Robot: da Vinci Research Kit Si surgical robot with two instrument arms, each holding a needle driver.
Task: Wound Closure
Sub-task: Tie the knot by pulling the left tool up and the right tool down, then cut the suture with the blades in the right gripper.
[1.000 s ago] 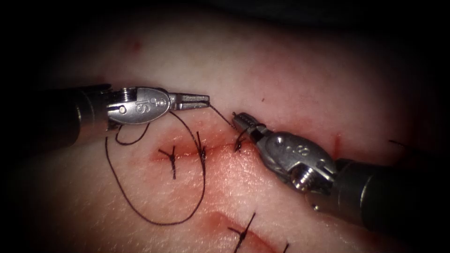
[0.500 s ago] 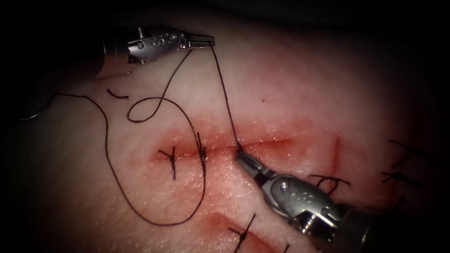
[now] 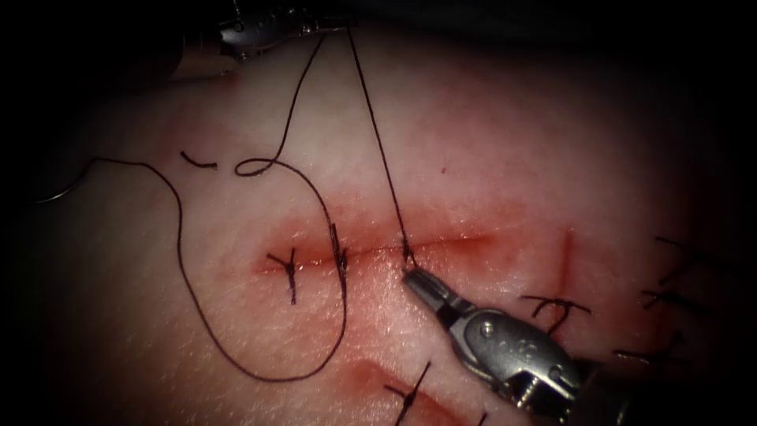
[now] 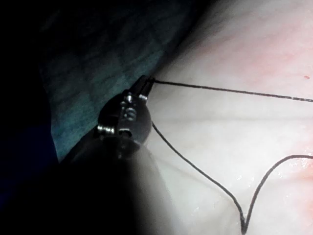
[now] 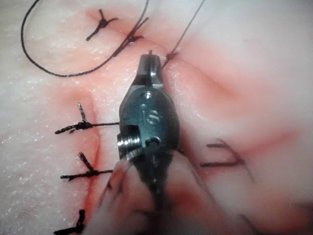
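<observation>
Right gripper (image 3: 412,276) nearest, coming in low from the right, clenched on the short end of the thread (image 3: 378,150) right at the cut (image 3: 441,243), tip just touching the near lip. Seen from its own wrist too (image 5: 149,61): jaws pinched, the thread (image 5: 183,32) running off just beside the tip.

Just left of that, two finished stitches (image 3: 290,268) across the cut, red fluid (image 3: 371,312) staining the tissue (image 3: 512,142) around them. Wide slack loop of the same thread lying flat on the left side, sweeping down near and back up past the stitches.

Farther back, a straight, taut line of thread rising from the cut, away from the right gripper. Off to the far left, the needle (image 3: 51,195) lying loose on the tissue, well apart from both tools, held by neither, not in the tissue. Small cut end of thread (image 3: 197,162) close by the slack.

Farthest of all, left gripper (image 3: 339,26), clamped on the top of that taut line; same grip up close (image 4: 146,85), thread (image 4: 220,89) stretching straight out from the closed tips.
</observation>
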